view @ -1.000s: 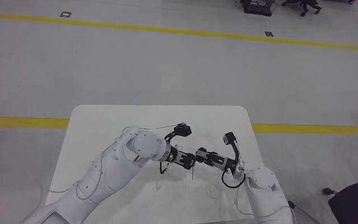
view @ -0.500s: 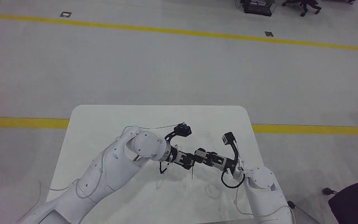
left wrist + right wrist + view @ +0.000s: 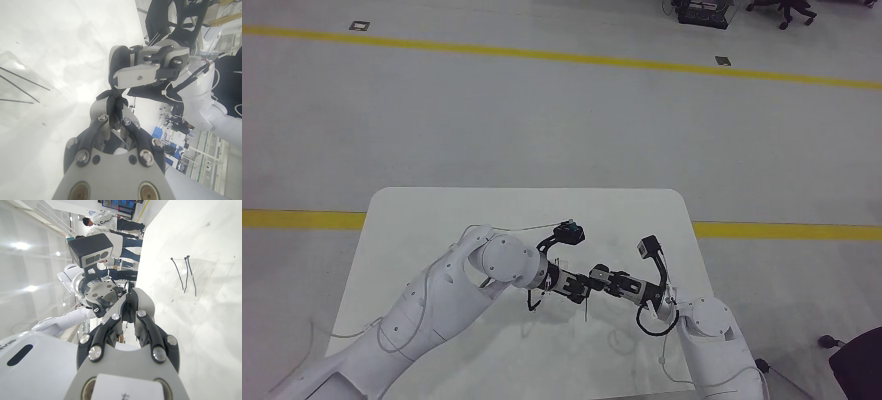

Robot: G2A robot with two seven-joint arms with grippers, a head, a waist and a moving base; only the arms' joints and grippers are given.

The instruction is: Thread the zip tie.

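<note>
Meeting tip to tip over the white worktop [image 3: 422, 230], the left gripper [image 3: 579, 287] and the right gripper [image 3: 599, 279] hang in the air about midway between the near and far sides of the worktop. They point at each other, one from each side. The left fingers [image 3: 98, 108] are squeezed tight, black pad pressed on black pad. The right fingers [image 3: 145, 302] are squeezed tight too, with their dark pads pressed together. A thin dark zip tie [image 3: 586, 308] hangs straight down from the spot where the two grippers meet. It is too thin to tell which fingers pinch it, or if its tail is in its head. A clear plastic tray [image 3: 207, 273] lies flat on the worktop, off to one side of the grippers. Three more black zip ties [image 3: 186, 274] lie side by side in it, all with their heads at the same end, and none of them touch the grippers
</note>
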